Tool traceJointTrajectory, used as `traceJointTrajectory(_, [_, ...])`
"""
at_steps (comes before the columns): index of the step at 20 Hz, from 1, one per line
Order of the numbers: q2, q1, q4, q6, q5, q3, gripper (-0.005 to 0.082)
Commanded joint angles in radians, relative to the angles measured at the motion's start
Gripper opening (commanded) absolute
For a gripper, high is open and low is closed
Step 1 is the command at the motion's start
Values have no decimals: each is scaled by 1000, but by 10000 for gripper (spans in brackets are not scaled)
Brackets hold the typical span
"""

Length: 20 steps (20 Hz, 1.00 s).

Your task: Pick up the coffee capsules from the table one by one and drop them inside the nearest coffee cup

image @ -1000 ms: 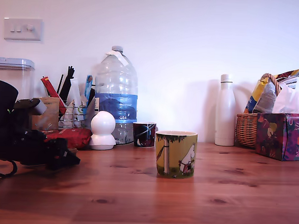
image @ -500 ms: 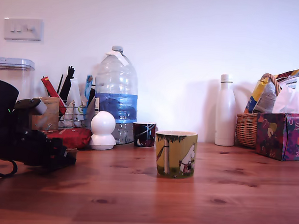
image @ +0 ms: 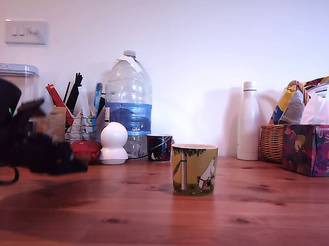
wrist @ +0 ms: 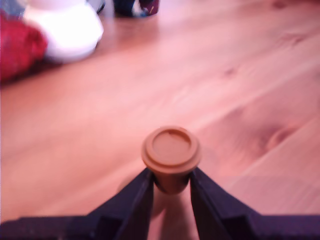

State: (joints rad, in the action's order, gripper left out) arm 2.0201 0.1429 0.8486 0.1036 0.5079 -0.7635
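In the wrist view a brown coffee capsule (wrist: 171, 156) with a wide flat rim is pinched between my two dark fingers (wrist: 132, 197), held above the wooden table (wrist: 240, 100). My gripper (wrist: 171, 181) is shut on its tapered body. In the exterior view the black arm and gripper (image: 71, 164) sit blurred at the exterior view's left, just off the table (image: 150, 219). The yellow-green coffee cup (image: 193, 169) with the white creature stands upright at mid-table, well to the exterior view's right of the gripper. The capsule itself cannot be made out in the exterior view.
A white rounded object (image: 113, 143), a small dark patterned cup (image: 159, 147), a large water bottle (image: 128, 103) and a red pouch (image: 85, 150) stand behind the gripper. A white bottle (image: 248, 121), wicker basket (image: 272, 142) and patterned box (image: 309, 148) line the back right.
The arm has lifted slightly off the table and is blurred with motion; its shadow on the wood has grown. The cup and background items have not moved.
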Motion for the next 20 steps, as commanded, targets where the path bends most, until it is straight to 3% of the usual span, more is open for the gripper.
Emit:
traceJointTrajectory(1, [-89, 14, -13, -3, 9, 22, 140])
traceJointTrajectory(11, [-467, 123, -111, -3, 9, 214, 127])
traceJointTrajectory(20, [-647, 271, -330, -6, 34, 228, 92])
